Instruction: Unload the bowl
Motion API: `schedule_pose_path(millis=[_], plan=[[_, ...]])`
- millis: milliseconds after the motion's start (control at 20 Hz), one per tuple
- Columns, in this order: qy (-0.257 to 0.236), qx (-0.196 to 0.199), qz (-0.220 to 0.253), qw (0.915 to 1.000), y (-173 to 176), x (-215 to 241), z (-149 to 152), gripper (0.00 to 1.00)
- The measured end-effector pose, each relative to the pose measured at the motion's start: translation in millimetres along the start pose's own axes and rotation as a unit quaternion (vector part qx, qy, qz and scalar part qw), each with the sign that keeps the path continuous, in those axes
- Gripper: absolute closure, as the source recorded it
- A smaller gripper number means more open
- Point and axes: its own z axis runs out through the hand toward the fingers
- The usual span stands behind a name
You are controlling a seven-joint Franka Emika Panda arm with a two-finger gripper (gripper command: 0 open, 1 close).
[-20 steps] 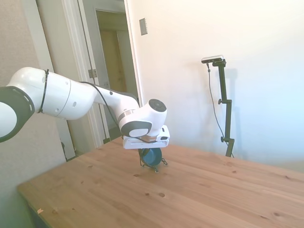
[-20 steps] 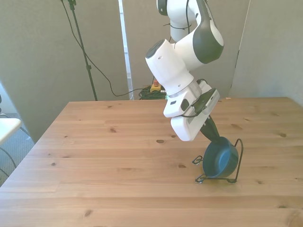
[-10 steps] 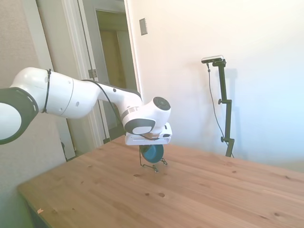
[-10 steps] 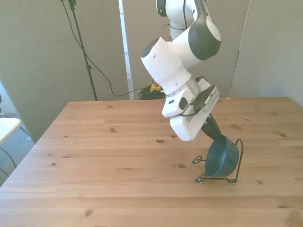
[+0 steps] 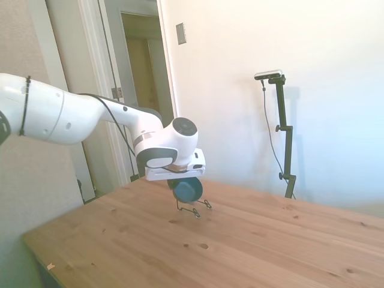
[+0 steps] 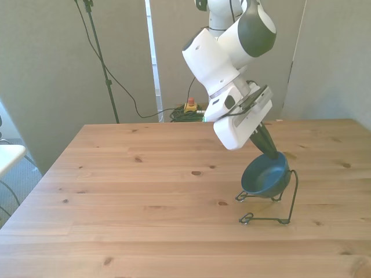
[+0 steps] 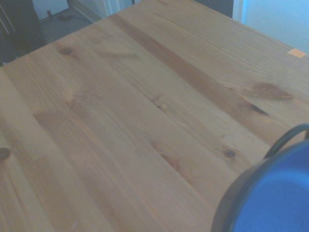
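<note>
A small dark blue-teal bowl hangs tilted just above the thin black wire rack, lifted out of it, its hollow facing the front view's left. My gripper is shut on the bowl's upper rim, with the dark fingers reaching down from the white hand. From the side, the bowl shows under the hand, above the rack. Up close in the wrist view, the bowl fills one corner and a piece of the rack wire curves beside it.
The wooden table spreads wide toward the front view's left and toward the camera. A stand with cables rises behind the table's far left corner. A doorway lies behind the arm in the side view.
The bowl has been lifted up out of the rack and tipped from standing on edge to a more level tilt. The hand rose and drew back toward the robot's base.
</note>
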Motion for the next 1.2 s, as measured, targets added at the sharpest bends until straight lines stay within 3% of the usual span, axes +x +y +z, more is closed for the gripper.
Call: schedule_pose_path(millis=[200, 500, 850, 1200], plan=[[0.006, -0.008, 0.019, 0.9998, -21, -36, -11, 1.0], [-0.001, -0.036, 0.112, 0.9931, -23, -75, -8, 1.0], [-0.015, -0.098, 0.229, 0.9685, -21, -95, 15, 1.0], [-0.016, -0.137, 0.305, 0.9422, -30, -100, 22, 1.0]])
